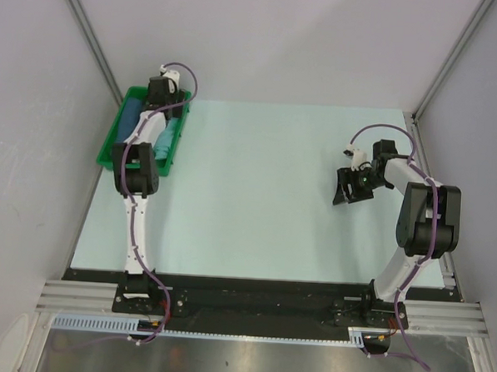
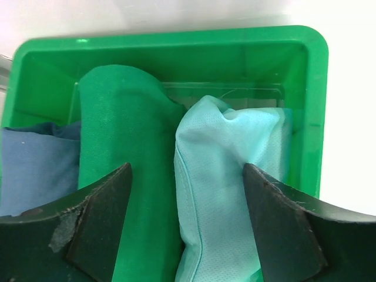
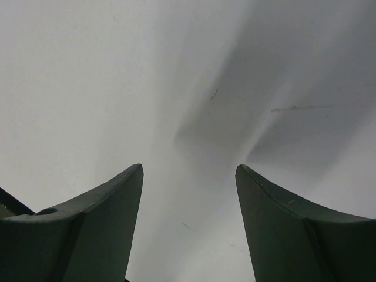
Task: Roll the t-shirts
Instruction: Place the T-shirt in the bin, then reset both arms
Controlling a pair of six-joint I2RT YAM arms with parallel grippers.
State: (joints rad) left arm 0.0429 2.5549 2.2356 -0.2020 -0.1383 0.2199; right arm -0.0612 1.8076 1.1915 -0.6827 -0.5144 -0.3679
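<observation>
Three t-shirts lie bunched side by side in a green plastic tray (image 2: 311,88): a mint-turquoise one (image 2: 229,170), a dark green one (image 2: 123,129) and a blue one (image 2: 35,170). My left gripper (image 2: 187,176) is open just above them, its jaws standing either side of the mint shirt's left edge and holding nothing. In the top view the left gripper (image 1: 160,98) hangs over the tray (image 1: 110,145) at the back left. My right gripper (image 1: 346,191) is open and empty above the bare table on the right, and the right wrist view (image 3: 189,170) shows only tabletop.
The table is covered by a pale green mat (image 1: 256,195). Grey walls (image 1: 36,100) close in on the left, the back and the right. The tray sits against the left edge of the mat.
</observation>
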